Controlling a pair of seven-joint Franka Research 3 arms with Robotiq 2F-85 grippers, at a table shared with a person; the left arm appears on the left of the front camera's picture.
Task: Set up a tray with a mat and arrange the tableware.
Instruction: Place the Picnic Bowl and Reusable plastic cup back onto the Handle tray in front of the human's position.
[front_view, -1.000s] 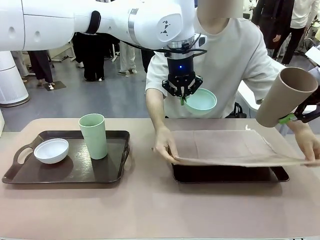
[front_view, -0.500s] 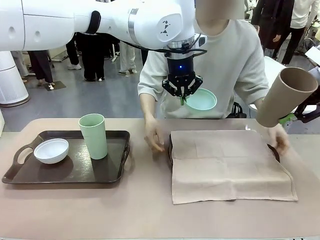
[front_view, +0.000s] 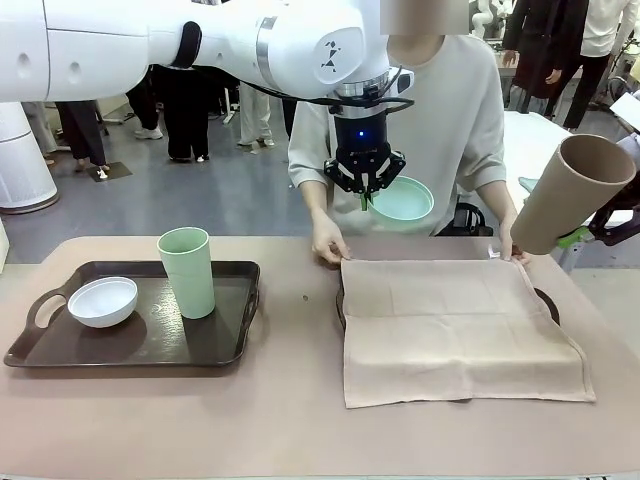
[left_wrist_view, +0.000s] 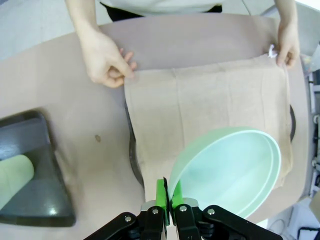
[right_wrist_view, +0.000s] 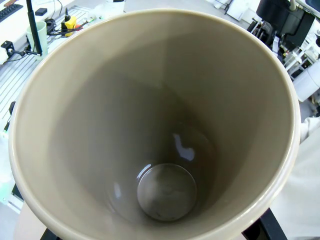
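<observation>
My left gripper (front_view: 365, 192) hangs above the table's far middle, shut on the rim of the mint green bowl (front_view: 402, 198); its green pads (left_wrist_view: 162, 194) pinch the bowl's edge (left_wrist_view: 230, 170). At the far right, my right gripper (front_view: 583, 236) is shut on the tilted brown cup (front_view: 570, 190), whose inside (right_wrist_view: 155, 125) faces the wrist camera. A beige mat (front_view: 455, 330) lies over the dark tray (front_view: 340, 300) on the right. The person's hands (front_view: 328, 246) hold its far corners. The white bowl (front_view: 102, 300) and pale green cup (front_view: 187, 270) stand on the left tray (front_view: 150, 345).
The person stands at the far side, just behind both raised grippers. The mat's front edge overhangs its tray toward me. A bare strip of table (front_view: 300, 330) lies between the two trays, and the front of the table (front_view: 300, 430) is open.
The person has laid the mat flat over the right tray and moved both hands to its far corners. Both arms stay still with their loads.
</observation>
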